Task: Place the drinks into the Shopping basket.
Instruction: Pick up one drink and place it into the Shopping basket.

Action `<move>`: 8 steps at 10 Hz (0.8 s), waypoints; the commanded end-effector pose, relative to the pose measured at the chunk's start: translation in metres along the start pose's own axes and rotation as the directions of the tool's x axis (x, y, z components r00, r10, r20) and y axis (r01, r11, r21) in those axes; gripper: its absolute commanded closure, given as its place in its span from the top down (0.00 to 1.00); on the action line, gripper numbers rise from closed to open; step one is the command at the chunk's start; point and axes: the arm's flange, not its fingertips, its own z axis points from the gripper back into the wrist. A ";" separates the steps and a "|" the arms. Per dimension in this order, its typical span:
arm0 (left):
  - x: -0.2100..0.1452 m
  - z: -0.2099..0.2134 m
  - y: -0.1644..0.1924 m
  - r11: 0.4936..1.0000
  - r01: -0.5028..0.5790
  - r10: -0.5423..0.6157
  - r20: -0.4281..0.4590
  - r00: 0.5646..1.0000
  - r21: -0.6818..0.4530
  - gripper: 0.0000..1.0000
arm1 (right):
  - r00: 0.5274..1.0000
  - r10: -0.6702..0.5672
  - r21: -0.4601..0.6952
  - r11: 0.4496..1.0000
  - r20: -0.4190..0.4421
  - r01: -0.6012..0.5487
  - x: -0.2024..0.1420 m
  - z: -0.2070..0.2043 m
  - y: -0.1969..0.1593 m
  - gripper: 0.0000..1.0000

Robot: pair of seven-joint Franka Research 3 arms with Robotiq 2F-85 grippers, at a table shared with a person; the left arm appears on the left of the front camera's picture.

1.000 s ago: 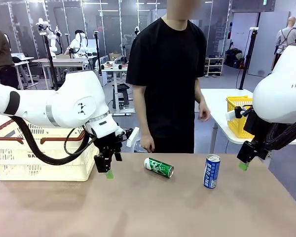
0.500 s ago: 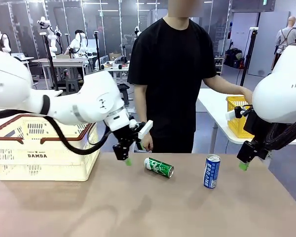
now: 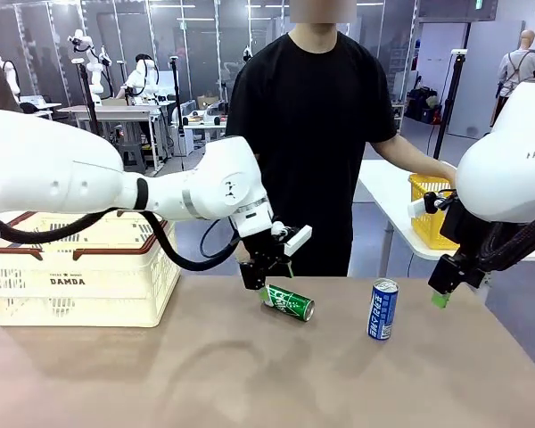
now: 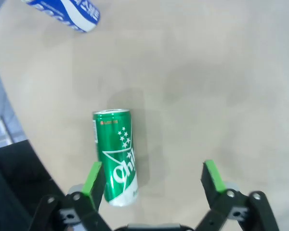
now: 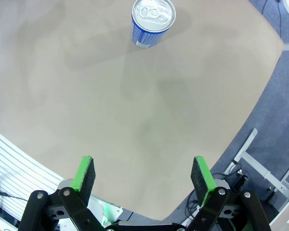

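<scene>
The table (image 3: 250, 374) is being occupied at its left by the basket (image 3: 80, 281). The left gripper (image 3: 260, 290), jaws spread, is being held over the lying green can (image 3: 288, 302); the right gripper (image 3: 441, 299), spread and empty, near the upright blue can (image 3: 382, 309).
</scene>
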 end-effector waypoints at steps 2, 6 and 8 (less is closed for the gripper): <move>0.000 -0.011 0.033 0.997 -0.033 0.028 -0.086 0.996 -0.063 1.00 | 1.000 0.002 -0.004 1.000 -0.002 -0.002 0.000 0.000 -0.001 1.00; -0.005 -0.035 0.041 0.994 -0.097 0.085 -0.183 0.979 -0.058 1.00 | 1.000 0.002 -0.004 1.000 -0.002 -0.002 0.000 0.000 -0.001 1.00; -0.010 -0.044 0.045 0.992 -0.115 0.106 -0.171 0.979 -0.044 1.00 | 1.000 0.002 -0.004 1.000 -0.002 -0.002 0.000 0.000 -0.001 1.00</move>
